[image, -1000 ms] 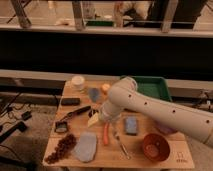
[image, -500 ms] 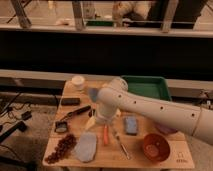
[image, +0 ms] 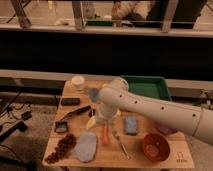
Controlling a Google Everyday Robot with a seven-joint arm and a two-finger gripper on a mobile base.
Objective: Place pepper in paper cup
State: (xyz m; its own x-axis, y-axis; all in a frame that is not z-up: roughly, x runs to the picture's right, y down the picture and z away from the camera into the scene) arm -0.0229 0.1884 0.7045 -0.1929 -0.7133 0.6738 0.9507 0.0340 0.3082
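Note:
The pepper (image: pixel 105 134), slim and orange-red, lies on the wooden table (image: pixel 165 162) just left of its middle. My gripper (image: pixel 102 120) hangs at the end of the white arm (image: pixel 150 107) that reaches in from the right. It points down right above the pepper's far end, open and holding nothing. The paper cup (image: pixel 78 82), short and cream-white, stands at the table's far left corner, well behind the gripper. The arm hides the table's middle back.
A green tray (image: pixel 145 86) sits at the back right and a brown bowl (image: pixel 156 146) at the front right. A blue sponge (image: pixel 131 125), a grey cloth (image: pixel 86 146), dark grapes (image: pixel 61 148), a black box (image: pixel 70 101) and a utensil (image: pixel 120 142) lie around the pepper.
The gripper has hardly moved and is still over the pepper. Nothing on the table has moved.

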